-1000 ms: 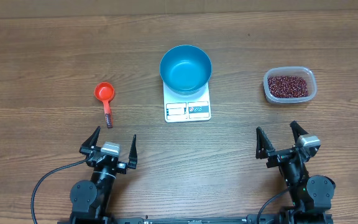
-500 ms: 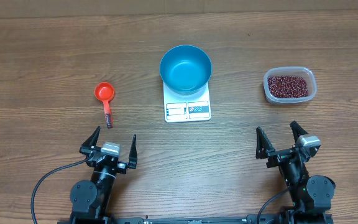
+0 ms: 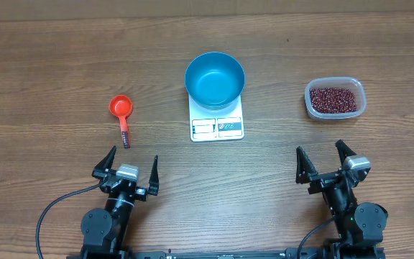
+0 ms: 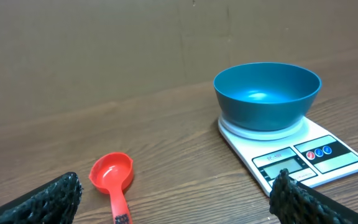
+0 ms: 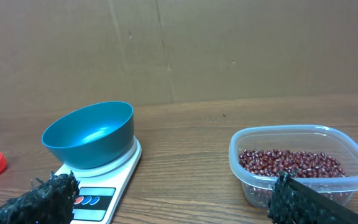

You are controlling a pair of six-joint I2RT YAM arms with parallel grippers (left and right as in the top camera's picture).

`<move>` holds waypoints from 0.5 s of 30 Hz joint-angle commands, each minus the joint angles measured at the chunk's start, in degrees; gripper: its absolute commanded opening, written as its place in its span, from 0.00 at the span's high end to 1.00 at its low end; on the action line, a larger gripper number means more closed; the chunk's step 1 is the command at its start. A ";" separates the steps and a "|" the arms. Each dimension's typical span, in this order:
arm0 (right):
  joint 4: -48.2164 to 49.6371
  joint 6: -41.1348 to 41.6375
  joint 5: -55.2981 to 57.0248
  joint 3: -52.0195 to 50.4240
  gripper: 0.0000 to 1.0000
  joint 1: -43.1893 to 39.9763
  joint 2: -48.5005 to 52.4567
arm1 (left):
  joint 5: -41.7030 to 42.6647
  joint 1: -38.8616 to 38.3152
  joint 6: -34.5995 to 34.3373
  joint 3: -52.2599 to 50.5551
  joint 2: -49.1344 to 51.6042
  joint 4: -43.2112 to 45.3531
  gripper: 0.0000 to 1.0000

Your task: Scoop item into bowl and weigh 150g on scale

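my left gripper (image 3: 134, 154): fingers spread wide, nothing between them. It sits at the near edge of the table (image 3: 49, 57), on the left side.
my right gripper (image 3: 318, 147): same deal, jaws wide apart and gripping nothing, near edge on the right.
bowl (image 3: 215, 79): bright blue and upright, sitting on the far part of the scale, about mid-table. The inside shows just smooth blue wall.
scale (image 3: 217, 127): flat white one. The display panel and blue-marked labels are on the near edge, poking out from under the bowl toward me.
beans (image 3: 332, 99): dark red-brown, all piled in the tub.
tub (image 3: 310, 101): clear plastic with rounded corners, on the right and well apart from the scale, a bit farther out than my right gripper.
scoop (image 3: 121, 109): small red-orange one lying on the wood left of the scale, open side up, cup end far and handle pointing near. It's just beyond my left gripper, not touching it.
my wrist cams: the left one sees the scoop low down and the bowl on the scale to the right. The right one sees the tub close on the right, with bowl and scale to the left.
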 commanded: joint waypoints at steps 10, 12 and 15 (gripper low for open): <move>0.20 -0.04 0.42 -0.37 0.00 0.37 -0.61 | 1.07 0.31 -3.56 6.62 2.80 -3.58 0.00; 0.20 -0.04 0.42 -0.37 0.00 0.37 -0.61 | 1.07 0.31 -3.54 8.94 4.74 -5.20 0.00; 0.20 -0.04 0.42 -0.37 0.00 0.37 -0.61 | 1.07 0.31 -3.56 12.35 8.72 -6.34 0.00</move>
